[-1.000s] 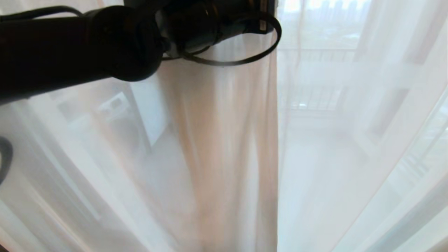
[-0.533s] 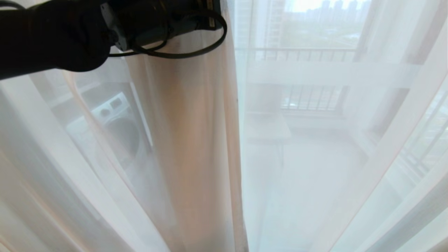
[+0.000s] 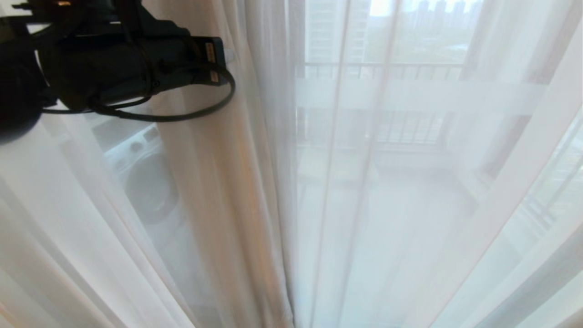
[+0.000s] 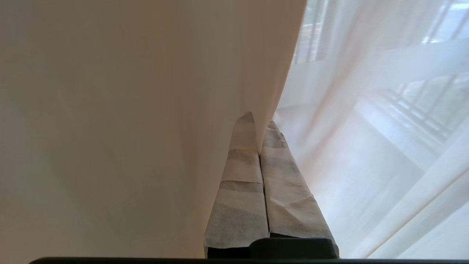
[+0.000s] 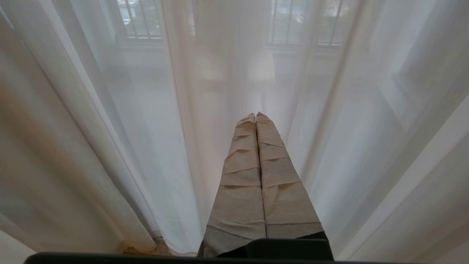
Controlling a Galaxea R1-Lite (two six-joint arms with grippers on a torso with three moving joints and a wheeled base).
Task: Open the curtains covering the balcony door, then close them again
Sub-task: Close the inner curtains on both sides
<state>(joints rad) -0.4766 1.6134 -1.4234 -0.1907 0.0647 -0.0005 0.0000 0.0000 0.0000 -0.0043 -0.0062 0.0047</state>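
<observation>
Sheer white curtains [image 3: 387, 182] hang in long vertical folds across the whole view, with the door's [image 3: 410, 98] frosted band dim behind them. The left gripper [image 4: 261, 126], raised high on the robot's left, is pressed shut on a beige fold's edge, so that curtain lies directly at its tips. The right gripper [image 5: 255, 116] points at the sheers, closed and empty, farther from the beige fold.

Our right gripper [image 5: 256, 116] with tape-wrapped fingers [image 5: 240, 172] pressed together and empty, pointing at the sheer white curtains [image 5: 110, 121], we see railing bars [image 5: 139, 20] dimly through the fabric, folds hanging on both sides
</observation>
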